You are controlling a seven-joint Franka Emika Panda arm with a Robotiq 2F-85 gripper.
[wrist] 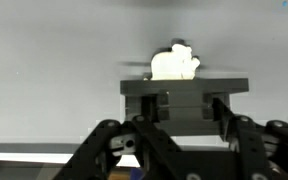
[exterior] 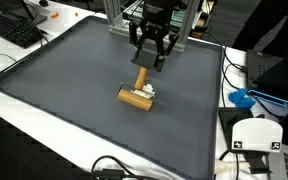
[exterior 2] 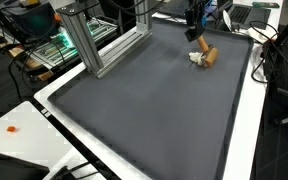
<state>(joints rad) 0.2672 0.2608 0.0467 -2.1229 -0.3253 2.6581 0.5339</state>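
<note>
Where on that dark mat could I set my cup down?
The mat is bare from the wooden mallet to its near edge and toward the keyboard. It is crowded where the gripper grips the mallet, by the metal frame.

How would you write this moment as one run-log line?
gripper: partly open | nearest: wooden tool on mat, handle end at fingertips, hold unclear | beside tool: white lump | surface: dark mat

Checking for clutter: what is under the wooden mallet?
The dark grey mat lies under the wooden mallet, a small white object beside its head. Directly beneath the head is covered.
</note>
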